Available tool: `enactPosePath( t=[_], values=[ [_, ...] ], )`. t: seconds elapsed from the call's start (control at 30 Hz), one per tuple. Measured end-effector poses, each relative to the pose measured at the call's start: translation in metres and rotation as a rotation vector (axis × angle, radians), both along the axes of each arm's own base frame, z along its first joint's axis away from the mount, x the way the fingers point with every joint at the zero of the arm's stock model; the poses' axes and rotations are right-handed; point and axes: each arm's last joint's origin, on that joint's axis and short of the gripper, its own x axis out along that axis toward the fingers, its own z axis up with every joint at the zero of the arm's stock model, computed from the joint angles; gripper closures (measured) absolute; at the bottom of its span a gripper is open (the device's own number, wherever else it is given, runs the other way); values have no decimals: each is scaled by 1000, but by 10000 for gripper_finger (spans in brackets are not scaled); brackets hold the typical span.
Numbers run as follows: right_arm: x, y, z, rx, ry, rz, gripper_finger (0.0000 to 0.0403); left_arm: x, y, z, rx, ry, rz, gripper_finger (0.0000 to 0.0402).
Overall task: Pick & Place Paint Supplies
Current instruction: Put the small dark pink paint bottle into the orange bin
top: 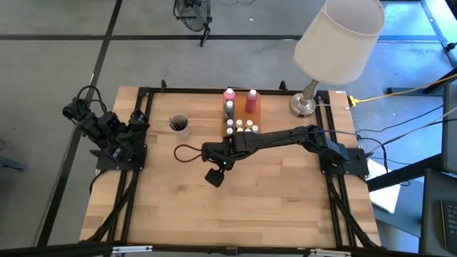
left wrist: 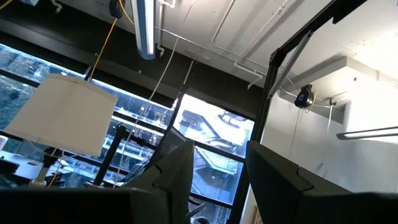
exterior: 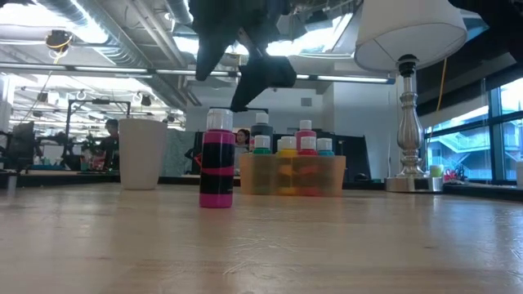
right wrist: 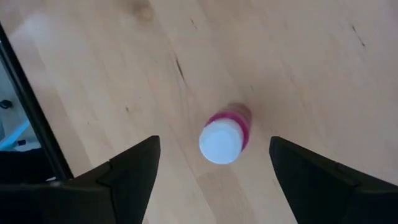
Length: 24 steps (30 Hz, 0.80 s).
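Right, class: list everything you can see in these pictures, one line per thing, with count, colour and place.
Table: one, light wood, under everything.
Lamp: one, white shade on a metal base, far right corner.
Tray: one, amber, far middle of the table.
Tray bottles: several, tall pink and dark ones plus small ones with white caps, upright in the tray.
Loose bottle: one, pink with a white cap, upright mid-table.
Cup: one, white, left of the tray.
Person: at least one, in the room behind.
Right gripper: open, above the loose bottle.
Left gripper: open, empty, parked at the left edge.
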Motion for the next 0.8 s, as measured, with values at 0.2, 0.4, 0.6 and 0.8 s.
enactPosePath(
  t=[0.2,0.4,0.6,0.8],
  values=[
    [3,1,-11,2,25,4,96,0,0,0,0,0,0,258],
    [3,0,-13,-8,34,12,96,0,0,0,0,0,0,258],
    [4,-2,-16,-7,40,12,96,0,0,0,0,1,0,258],
    [4,-4,-17,-9,50,13,96,0,0,0,1,1,0,258]
  ],
)
